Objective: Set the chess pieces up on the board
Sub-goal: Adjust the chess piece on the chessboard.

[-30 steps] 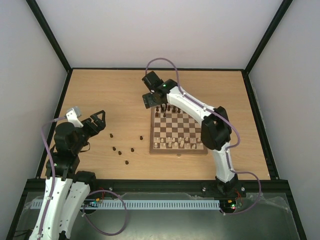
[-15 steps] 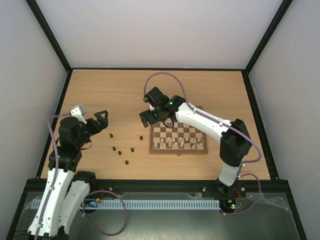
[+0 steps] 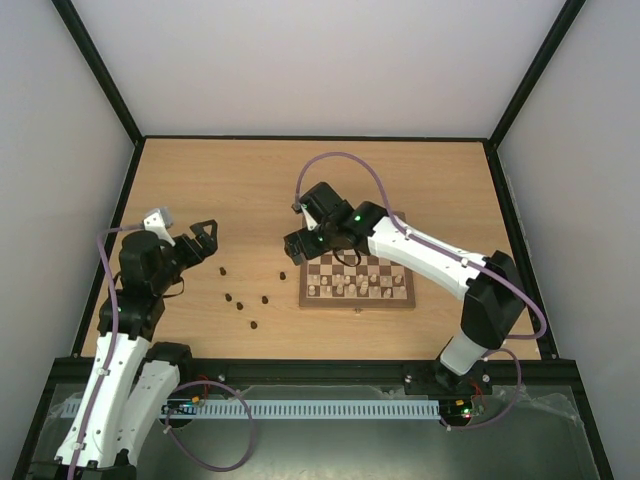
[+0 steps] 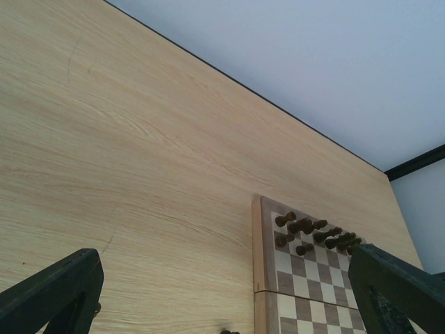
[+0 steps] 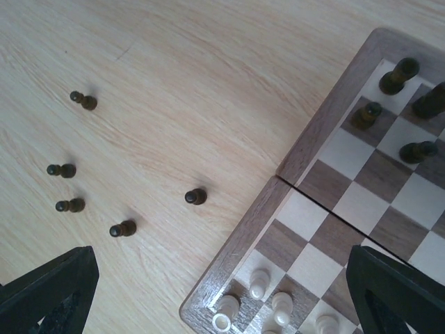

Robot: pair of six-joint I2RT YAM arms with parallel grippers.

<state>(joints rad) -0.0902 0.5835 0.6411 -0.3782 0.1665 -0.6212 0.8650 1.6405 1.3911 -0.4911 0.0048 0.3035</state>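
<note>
The board (image 3: 303, 288) lies right of the table's centre. Dark chess pieces (image 4: 313, 233) stand on its far rows, and the right wrist view shows some of them (image 5: 398, 75). Several dark pawns (image 3: 241, 305) lie loose on the table left of the board, and they also show in the right wrist view (image 5: 122, 228); one (image 5: 195, 197) is near the board's edge. My right gripper (image 3: 298, 245) hovers open and empty over the board's left edge (image 5: 222, 278). My left gripper (image 3: 208, 246) is open and empty, raised left of the loose pawns (image 4: 222, 292).
Cream pieces (image 5: 259, 282) fill the board's near rows. My right arm (image 3: 420, 250) crosses over the board's far half and hides it in the top view. Black frame rails (image 3: 300, 137) edge the wooden table.
My right arm has swung from the board's far left corner toward me, ending over the board's left edge. My left gripper has barely moved.
</note>
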